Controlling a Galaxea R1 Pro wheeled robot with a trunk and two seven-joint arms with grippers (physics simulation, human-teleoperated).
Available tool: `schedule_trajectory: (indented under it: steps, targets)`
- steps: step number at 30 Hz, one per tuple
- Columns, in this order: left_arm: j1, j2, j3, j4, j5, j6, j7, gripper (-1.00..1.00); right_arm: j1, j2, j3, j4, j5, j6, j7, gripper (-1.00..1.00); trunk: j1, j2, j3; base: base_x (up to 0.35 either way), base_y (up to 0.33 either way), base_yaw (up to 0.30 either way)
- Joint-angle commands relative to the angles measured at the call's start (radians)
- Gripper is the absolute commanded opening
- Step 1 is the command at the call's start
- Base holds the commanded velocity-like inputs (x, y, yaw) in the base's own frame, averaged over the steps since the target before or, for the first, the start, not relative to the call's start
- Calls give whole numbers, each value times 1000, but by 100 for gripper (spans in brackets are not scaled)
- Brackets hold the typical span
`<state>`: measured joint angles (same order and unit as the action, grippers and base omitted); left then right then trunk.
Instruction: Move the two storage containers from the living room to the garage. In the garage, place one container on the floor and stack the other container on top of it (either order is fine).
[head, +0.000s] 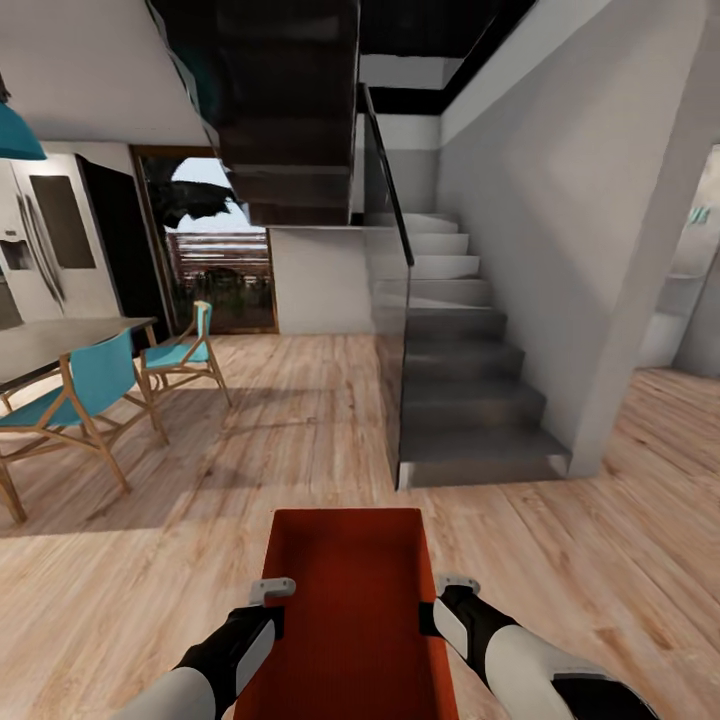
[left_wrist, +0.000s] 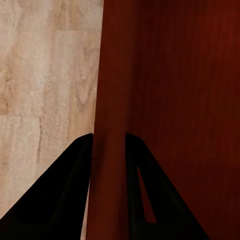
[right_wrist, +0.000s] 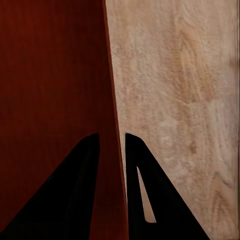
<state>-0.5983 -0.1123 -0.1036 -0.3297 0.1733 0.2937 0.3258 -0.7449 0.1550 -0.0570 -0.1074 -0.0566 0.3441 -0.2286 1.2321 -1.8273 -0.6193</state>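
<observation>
The robot is standing in an open room with a light plank floor (head: 300, 420). A grey staircase (head: 470, 400) with a glass side panel is rising at centre right of the head view, a dark doorway with a window (head: 215, 250) is showing at upper left, and a counter (head: 60, 335) with blue chairs (head: 90, 385) is sitting at the left edge. A fridge (head: 45, 240) is standing behind it. No garage is showing, so the carry is judged to be mid-route.

At the bottom centre of the head view the robot is carrying one red-orange container (head: 345, 600), its long axis running straight away from the robot toward the stairs. It is lying between the two arms, equally near both.

The left pincer (head: 272, 592) is clamping the container's left wall; in the left wrist view its dark fingers (left_wrist: 75, 190) are straddling the red wall (left_wrist: 107, 150), one inside, one outside. The right pincer (head: 452, 590) is gripping the right wall likewise, its fingers (right_wrist: 82, 190) sitting either side of the rim (right_wrist: 112, 125). Planks are passing beneath in both wrist views, so the container is being held clear of the floor.

The coming move looks to depend on steering around the staircase while keeping both grips level.
</observation>
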Motion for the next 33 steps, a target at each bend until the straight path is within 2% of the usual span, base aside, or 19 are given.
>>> schedule_trajectory:
  steps: [1, 14, 33]
  targets:
    - [0, 2, 2, 1, 8, 19, 14, -100, -1, 0, 28, -5, -3, -28, -6, -100, 0, -1, -1, 0, 0, -287]
    - [0, 2, 2, 1, 8, 19, 14, -100, 0, 0, 28, -5, -3, -28, -6, -100, 0, -1, -1, 0, 0, -292]
    - [0, 2, 2, 1, 8, 19, 13, -100, 5, -1, 28, -7, -3, -29, -5, -100, 0, -1, 13, 0, 0, -284]
